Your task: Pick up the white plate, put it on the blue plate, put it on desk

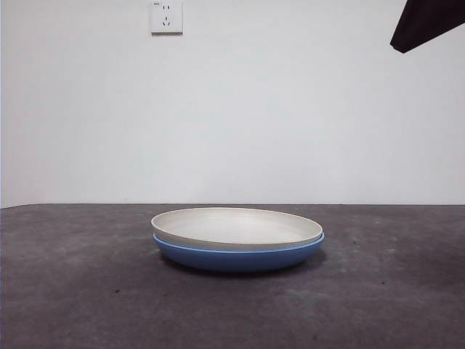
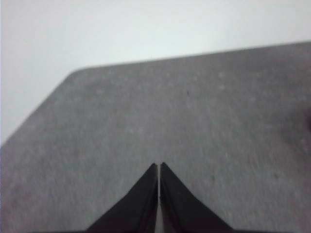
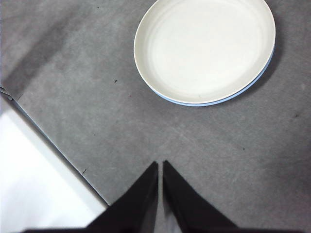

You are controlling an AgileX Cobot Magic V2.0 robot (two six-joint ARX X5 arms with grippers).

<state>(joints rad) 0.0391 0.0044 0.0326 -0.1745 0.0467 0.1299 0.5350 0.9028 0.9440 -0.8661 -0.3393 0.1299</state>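
The white plate (image 1: 236, 226) rests nested inside the blue plate (image 1: 238, 258) at the middle of the desk (image 1: 80, 291). In the right wrist view the white plate (image 3: 204, 48) covers the blue plate (image 3: 214, 103), of which only a thin rim edge shows. My right gripper (image 3: 160, 164) hovers above bare desk, apart from the plates, jaws shut and empty. A black arm tip (image 1: 425, 23) shows at the top right corner of the front view. My left gripper (image 2: 159, 165) is shut over bare desk (image 2: 194, 121), with no plate in its view.
The desk's edge (image 3: 53, 145) runs near the right gripper, with white floor beyond. A white wall with a socket (image 1: 166, 16) stands behind the desk.
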